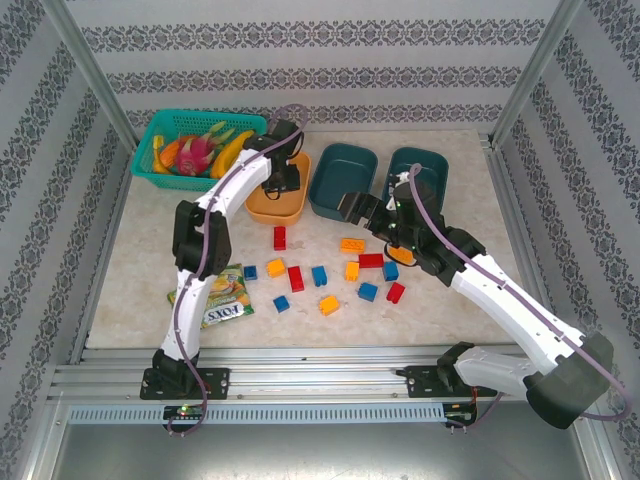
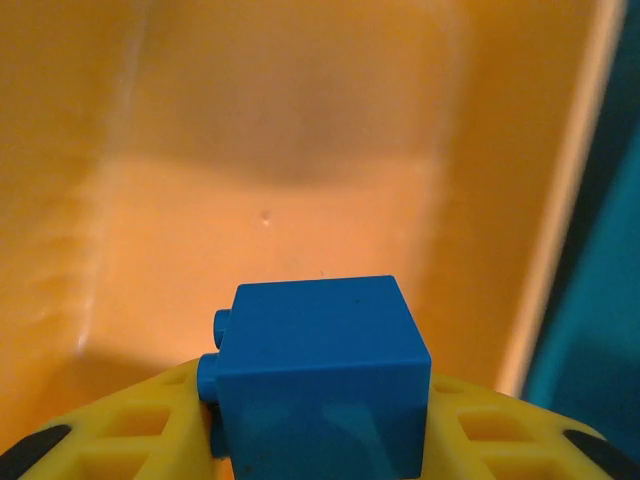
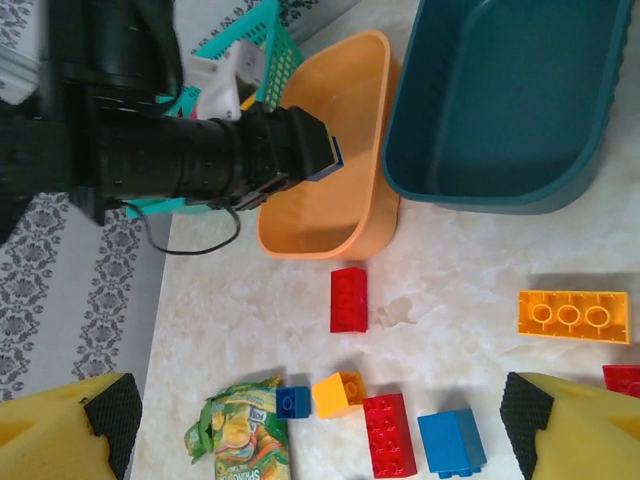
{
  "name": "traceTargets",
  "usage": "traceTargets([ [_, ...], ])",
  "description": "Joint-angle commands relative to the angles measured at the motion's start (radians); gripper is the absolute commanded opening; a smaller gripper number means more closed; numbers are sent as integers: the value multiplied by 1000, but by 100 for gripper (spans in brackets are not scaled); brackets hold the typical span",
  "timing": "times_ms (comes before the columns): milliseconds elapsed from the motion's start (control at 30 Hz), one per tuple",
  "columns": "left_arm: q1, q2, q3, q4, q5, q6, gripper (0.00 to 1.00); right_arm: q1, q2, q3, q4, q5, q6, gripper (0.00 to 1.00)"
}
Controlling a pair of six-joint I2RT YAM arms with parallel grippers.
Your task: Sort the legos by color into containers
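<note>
Now, one blue brick [image 2: 315, 370] over orange tub [image 1: 278, 207].
Left gripper [image 2: 316, 425] clamps it; right gripper [image 3: 318, 415] gapes; two teal tubs [image 1: 343, 182] beside.

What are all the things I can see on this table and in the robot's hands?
small red plastic bricks: four showing, red, loose on the pale table
small blue plastic bricks: five, blue, loose on the table; a sixth blue brick held over the orange tub
small orange-yellow plastic bricks: five showing, orange-yellow, loose among the others
shallow orange plastic tub: one, orange, far middle
shallow dark teal plastic tubs: two, dark teal, right of the orange tub
teal mesh basket: one, teal, far left corner, fruit inside
green snack packet: one, green, near left
left gripper: one, yellow fingers, shut on the sixth blue brick
right gripper: one, yellow fingers, open above the loose bricks
</note>
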Motion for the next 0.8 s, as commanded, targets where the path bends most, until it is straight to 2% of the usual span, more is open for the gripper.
traceTargets([
  [0, 35, 43, 54, -67, -28, 32, 44, -14, -36, 4, -24, 20, 16, 95],
  [367, 49, 123, 63, -31, 2, 47, 45, -60, -122, -100, -66, 22, 52, 95],
  [600, 50, 135, 83, -56, 14, 46, 68, -64, -113, -85, -102, 22, 50, 95],
  [767, 49, 57, 89, -52, 14, 42, 78, -65, -119, -51, -189, 69, 42, 94],
])
